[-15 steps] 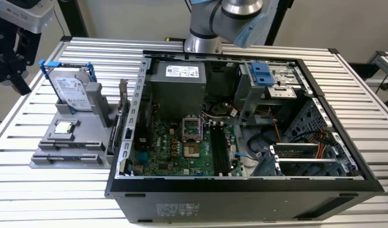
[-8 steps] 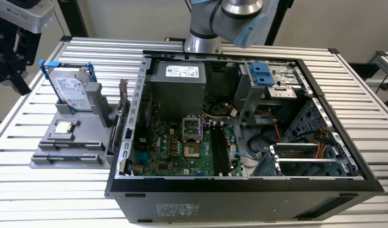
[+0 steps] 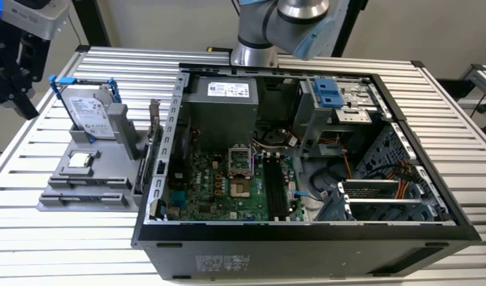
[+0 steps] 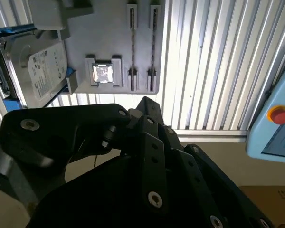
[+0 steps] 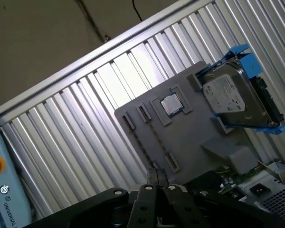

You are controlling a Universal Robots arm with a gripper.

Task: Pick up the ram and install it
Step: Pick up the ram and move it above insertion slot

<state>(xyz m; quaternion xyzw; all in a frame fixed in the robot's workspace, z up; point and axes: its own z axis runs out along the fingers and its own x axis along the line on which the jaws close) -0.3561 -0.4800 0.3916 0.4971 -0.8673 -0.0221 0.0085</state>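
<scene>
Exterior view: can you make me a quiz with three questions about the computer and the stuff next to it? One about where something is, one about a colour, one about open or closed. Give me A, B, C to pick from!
1. Where does the hard drive stand?
A) on the grey tray, at the exterior view's left of the computer case
B) inside the case
C) on the floor

2. What colour is the frame around the hard drive?
A) red
B) yellow
C) blue

3. How is the computer case?
A) open, with its side off
B) closed all round
C) wrapped in a box

Answers:
1 A: the drive stands in a holder on the tray, outside the case.
2 C: the frame's bar above the drive is blue.
3 A: you can look straight in at the green motherboard.
</scene>
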